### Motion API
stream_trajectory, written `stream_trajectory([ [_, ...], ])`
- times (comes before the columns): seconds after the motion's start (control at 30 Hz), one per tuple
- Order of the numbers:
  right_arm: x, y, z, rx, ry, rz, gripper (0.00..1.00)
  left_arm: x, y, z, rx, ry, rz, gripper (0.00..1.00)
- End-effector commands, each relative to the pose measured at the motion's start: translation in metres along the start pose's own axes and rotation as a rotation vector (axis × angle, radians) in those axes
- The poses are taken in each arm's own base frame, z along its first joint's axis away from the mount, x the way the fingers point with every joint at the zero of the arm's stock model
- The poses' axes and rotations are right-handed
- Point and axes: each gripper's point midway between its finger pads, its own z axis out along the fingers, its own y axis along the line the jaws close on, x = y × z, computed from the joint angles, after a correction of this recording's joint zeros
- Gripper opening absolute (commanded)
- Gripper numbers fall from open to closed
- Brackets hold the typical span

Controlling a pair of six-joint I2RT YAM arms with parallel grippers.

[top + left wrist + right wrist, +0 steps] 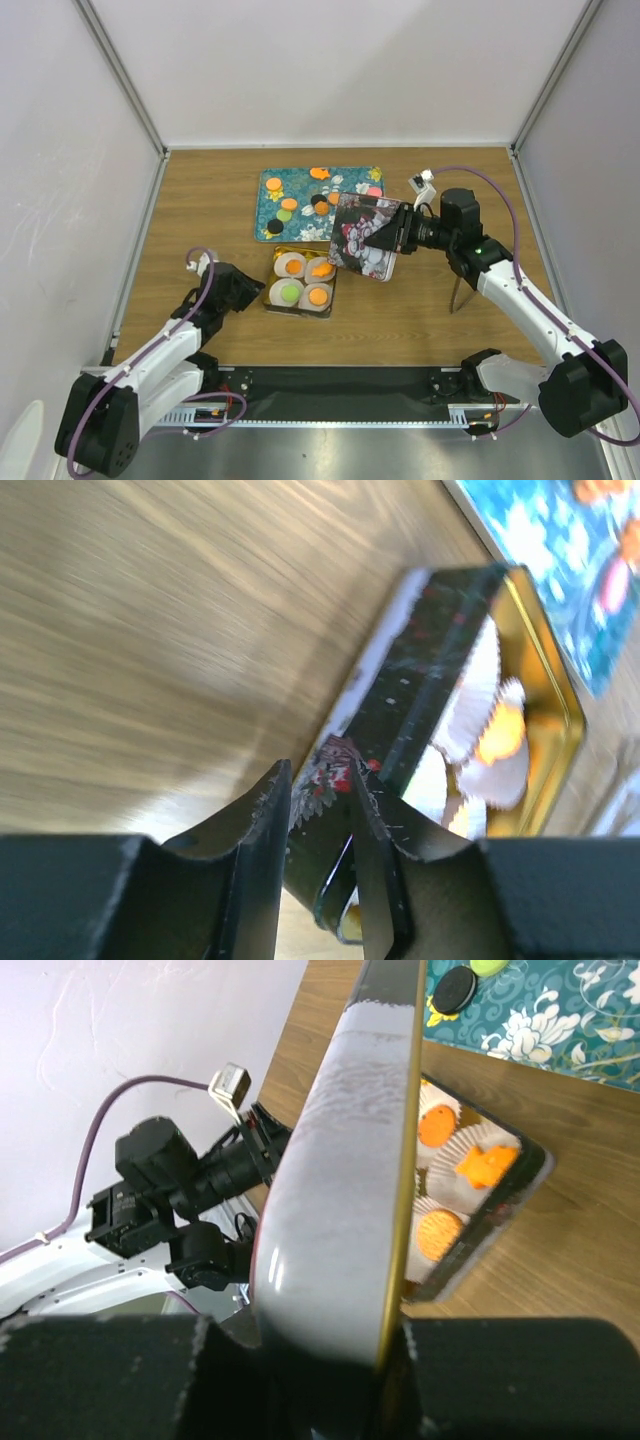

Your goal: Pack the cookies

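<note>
Top external view is filled largely by the wooden table (200,220), on which the teal tray (345,180) is set at the far side, with the tin (281,250) just nearer the bases. The printed lid (360,235) is clamped edge-on in the right gripper (390,238) and is tilted steeply over the tray's near right corner. The left gripper is part open beside the tin's left wall and does not grip it (in the left wrist view that wall is seen beyond the fingers). Four white paper cups (278,292) are seated in the tin, each bearing one of the cookies (319,296); more are seen loose on the tray. One relation is judged decisive: the tin lies to the near left of the lid, just beside its lower edge. The lid would therefore have to be levelled and carried that way, by the right arm.
</note>
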Motion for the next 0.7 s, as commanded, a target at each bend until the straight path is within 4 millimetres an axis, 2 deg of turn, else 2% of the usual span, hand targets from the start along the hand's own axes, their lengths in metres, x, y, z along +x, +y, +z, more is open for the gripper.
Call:
stream_trajectory([
  [0.0,-0.011,0.015,-0.003,-0.068,-0.035,-0.035,0.05,0.015,-0.022,-0.007,0.088,0.028,0.003,0.35],
  [0.17,-0.009,0.01,0.002,-0.067,-0.031,-0.016,0.06,0.038,-0.038,-0.008,0.141,0.099,0.032,0.34],
  [0.2,-0.008,0.01,0.002,-0.069,-0.028,-0.008,0.06,0.043,-0.034,-0.007,0.128,0.119,0.039,0.34],
  [0.23,-0.008,0.009,0.003,-0.072,-0.026,-0.004,0.06,0.042,-0.044,-0.007,0.165,0.116,0.043,0.34],
  [0.33,-0.007,0.008,0.008,-0.092,-0.023,0.006,0.06,0.042,-0.048,-0.008,0.161,0.124,0.074,0.36],
  [0.37,-0.005,0.009,0.009,-0.101,-0.012,0.009,0.06,0.039,-0.045,-0.009,0.142,0.115,0.088,0.39],
  [0.4,-0.002,0.007,0.011,-0.101,-0.001,0.017,0.06,0.034,-0.034,-0.008,0.088,0.094,0.122,0.4],
  [0.43,0.003,0.009,0.013,-0.118,0.016,0.018,0.06,0.024,-0.041,-0.012,0.096,0.067,0.129,0.43],
  [0.47,0.005,0.01,0.015,-0.126,0.028,0.018,0.07,0.015,-0.038,-0.013,0.074,0.041,0.124,0.56],
  [0.5,0.009,0.008,0.02,-0.128,0.048,0.024,0.07,0.011,-0.031,-0.015,0.044,0.039,0.138,0.61],
  [0.53,0.012,0.009,0.022,-0.133,0.06,0.02,0.07,0.002,-0.037,-0.019,0.059,0.017,0.132,0.64],
  [0.57,0.019,0.012,0.026,-0.143,0.086,0.02,0.07,-0.009,-0.034,-0.02,0.049,-0.009,0.115,0.73],
  [0.67,0.029,0.014,0.036,-0.176,0.136,0.042,0.06,-0.03,-0.043,-0.03,0.077,-0.071,0.107,0.85],
])
